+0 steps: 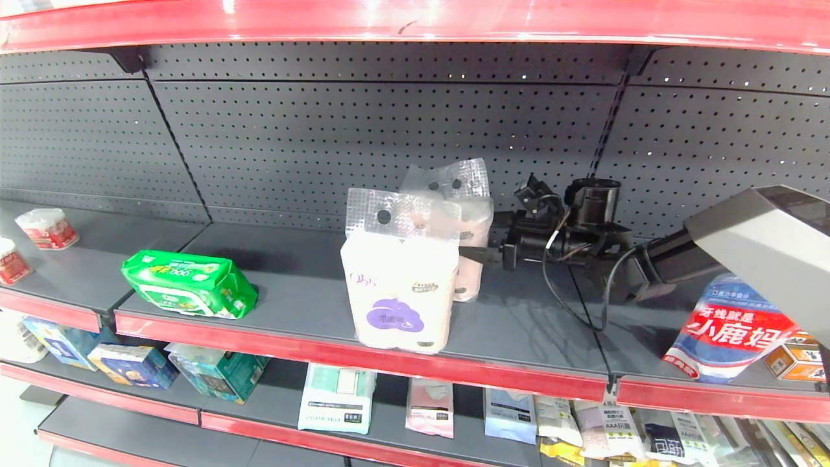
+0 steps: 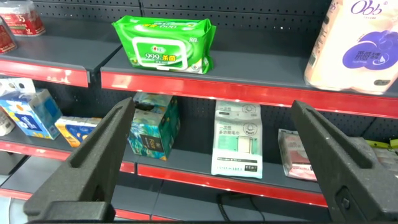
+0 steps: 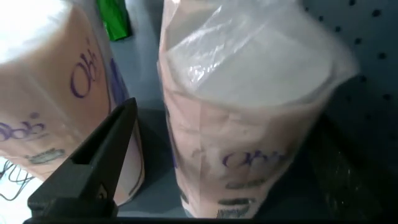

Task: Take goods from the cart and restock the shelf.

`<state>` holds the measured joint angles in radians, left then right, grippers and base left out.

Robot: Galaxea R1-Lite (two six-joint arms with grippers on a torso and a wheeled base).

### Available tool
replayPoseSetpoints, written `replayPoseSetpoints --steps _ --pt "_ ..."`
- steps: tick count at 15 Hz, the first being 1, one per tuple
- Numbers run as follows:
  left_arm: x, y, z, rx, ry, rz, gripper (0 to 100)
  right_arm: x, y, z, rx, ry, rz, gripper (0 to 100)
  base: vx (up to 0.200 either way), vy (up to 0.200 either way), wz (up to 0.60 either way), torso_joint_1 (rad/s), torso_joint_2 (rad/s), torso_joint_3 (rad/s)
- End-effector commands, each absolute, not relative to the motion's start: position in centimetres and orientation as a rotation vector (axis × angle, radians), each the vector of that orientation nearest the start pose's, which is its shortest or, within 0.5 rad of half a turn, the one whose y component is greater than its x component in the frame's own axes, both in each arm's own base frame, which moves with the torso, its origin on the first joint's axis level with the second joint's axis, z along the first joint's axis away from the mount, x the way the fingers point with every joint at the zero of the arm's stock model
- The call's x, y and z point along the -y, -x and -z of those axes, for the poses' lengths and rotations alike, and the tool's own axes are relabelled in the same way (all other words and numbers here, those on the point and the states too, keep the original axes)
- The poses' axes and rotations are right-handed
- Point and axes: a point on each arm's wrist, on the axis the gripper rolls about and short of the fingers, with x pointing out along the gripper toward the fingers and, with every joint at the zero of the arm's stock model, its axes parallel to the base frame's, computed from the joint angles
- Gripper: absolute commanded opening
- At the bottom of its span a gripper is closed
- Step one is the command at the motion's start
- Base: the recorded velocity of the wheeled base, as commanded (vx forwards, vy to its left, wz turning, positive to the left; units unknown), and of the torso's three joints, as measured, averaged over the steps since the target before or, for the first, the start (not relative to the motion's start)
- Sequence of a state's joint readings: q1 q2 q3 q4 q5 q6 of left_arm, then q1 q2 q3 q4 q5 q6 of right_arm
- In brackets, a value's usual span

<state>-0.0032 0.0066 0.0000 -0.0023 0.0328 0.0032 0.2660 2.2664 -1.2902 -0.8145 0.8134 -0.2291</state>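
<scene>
Holding my left gripper (image 2: 212, 106) with its jaws wide apart before the shelf (image 1: 298, 285) front, I see the green wipes pack (image 1: 188, 284) lying at the left. The near tissue pack (image 1: 401, 285) stands at the front edge. Just behind it and to the right is the far tissue pack (image 1: 476, 217), and my right gripper (image 1: 478, 256) is spread around it, one finger clear of the wrap.

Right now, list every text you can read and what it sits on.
"999" and "80": green wipes pack.
"Obb": front tissue pack.
"Obb": rear tissue pack.
"小鹿妈": blue and red pouch.
Lower-shelf packs: print too small to read.
</scene>
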Motion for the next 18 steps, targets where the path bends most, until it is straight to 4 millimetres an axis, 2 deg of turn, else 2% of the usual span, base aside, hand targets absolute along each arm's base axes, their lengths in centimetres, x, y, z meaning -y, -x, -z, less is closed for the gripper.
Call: replayPoseSetpoints --steps 1,8,10,12,18 --pt "-0.1 2.2 -7.6 -0.003 -0.003 -0.031 100 -11.9 -42.0 -13.0 -0.018 0.165 -1.056 100 0.000 0.000 0.00 0.000 0.00 0.000" --pt "-0.1 2.2 -7.6 -0.003 -0.003 -0.031 100 -9.2 -39.2 -14.5 -0.041 0.157 -1.004 100 0.000 0.000 0.00 0.000 0.00 0.000" --pt "-0.1 2.2 -7.6 -0.003 -0.003 -0.031 100 -9.0 -38.9 -15.1 -0.030 0.160 -0.998 100 0.000 0.000 0.00 0.000 0.00 0.000" --pt "-0.1 2.2 -7.6 -0.003 -0.003 -0.031 100 -8.8 -38.3 -16.6 -0.013 0.157 -0.944 100 0.000 0.000 0.00 0.000 0.00 0.000" --pt "-0.1 2.2 -7.6 -0.003 -0.003 -0.031 100 -7.5 -35.7 -18.0 -0.030 0.149 -0.807 100 0.000 0.000 0.00 0.000 0.00 0.000"
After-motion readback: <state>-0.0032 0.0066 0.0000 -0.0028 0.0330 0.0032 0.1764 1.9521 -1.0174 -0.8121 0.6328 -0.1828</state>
